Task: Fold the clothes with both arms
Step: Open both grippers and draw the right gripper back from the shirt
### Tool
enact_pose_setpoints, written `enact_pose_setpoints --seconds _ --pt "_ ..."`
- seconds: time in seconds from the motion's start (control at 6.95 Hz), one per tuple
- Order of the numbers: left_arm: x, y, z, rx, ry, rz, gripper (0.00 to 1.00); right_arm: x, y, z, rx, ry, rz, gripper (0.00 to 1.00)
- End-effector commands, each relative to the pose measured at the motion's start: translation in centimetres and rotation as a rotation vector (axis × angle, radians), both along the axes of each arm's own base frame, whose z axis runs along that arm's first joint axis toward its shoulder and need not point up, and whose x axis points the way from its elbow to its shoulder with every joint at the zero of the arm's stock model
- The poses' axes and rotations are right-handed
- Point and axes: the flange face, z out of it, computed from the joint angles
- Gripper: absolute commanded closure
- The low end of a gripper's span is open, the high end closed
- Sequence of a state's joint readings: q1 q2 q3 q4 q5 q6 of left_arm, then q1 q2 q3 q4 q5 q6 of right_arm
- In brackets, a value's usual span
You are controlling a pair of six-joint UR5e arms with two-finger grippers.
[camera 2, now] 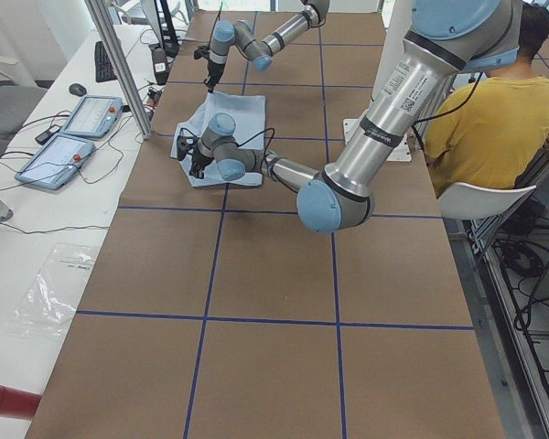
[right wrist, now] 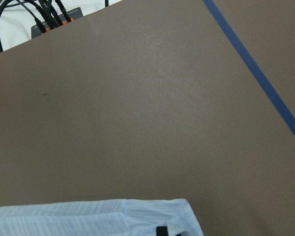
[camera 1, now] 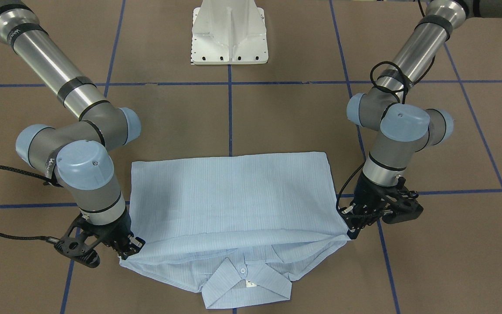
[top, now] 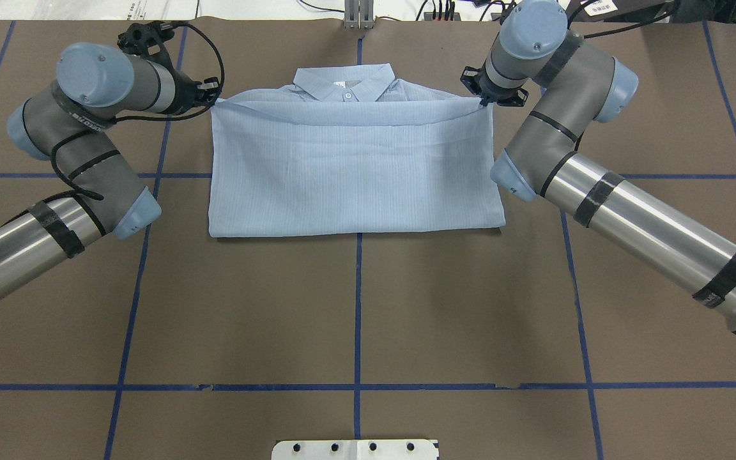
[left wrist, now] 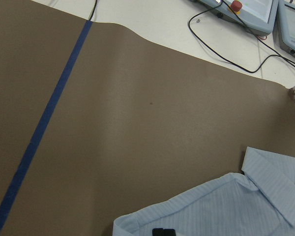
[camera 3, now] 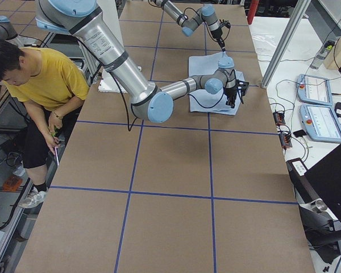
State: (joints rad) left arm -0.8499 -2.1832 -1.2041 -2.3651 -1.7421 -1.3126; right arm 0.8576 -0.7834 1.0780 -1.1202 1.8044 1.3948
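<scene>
The left jaws and the right jaws are each clenched on one corner of the upper layer of the shirt (top: 355, 172), one at each end of its far edge. This edge hangs between them a little above the layer under it and sags in the middle.

The shirt lies in the middle of the worktop (top: 246, 306), on the side away from the robot's base, folded over itself into a wide rectangle. Its collar (top: 345, 86) points away from the robot and shows just beyond the held edge. The near edge is a flat fold and looks straight.

The left arm (top: 80, 128) and the right arm (top: 559, 96) reach in from the two sides.

In my judgement, the fold is nearly laid and the danger is in the release. If one side lets go before the other, the thin cloth may slide and land crooked. If the fingers catch the fabric while they leave, they can pull the layer open. A low edge could also push the collar out of shape.
</scene>
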Motion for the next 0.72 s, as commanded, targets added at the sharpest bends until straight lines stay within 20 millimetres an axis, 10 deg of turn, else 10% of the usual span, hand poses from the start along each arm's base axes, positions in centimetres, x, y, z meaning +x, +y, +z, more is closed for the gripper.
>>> enact_pose_setpoints --seconds 0.0,0.14,0.58 --pt "0.3 -0.2 0.6 0.009 -0.022 0.003 0.66 -0.2 -0.1 0.0 0.004 0.0 0.0 0.63" --pt "0.5 -0.4 -0.2 0.022 -0.019 0.006 0.56 -0.2 -0.1 -0.4 0.019 -0.014 0.004 0.38" --pt "0.0 -0.1 -1.0 0.033 -0.009 0.01 0.53 3.5 3.9 0.3 0.084 -0.22 0.093 0.12"
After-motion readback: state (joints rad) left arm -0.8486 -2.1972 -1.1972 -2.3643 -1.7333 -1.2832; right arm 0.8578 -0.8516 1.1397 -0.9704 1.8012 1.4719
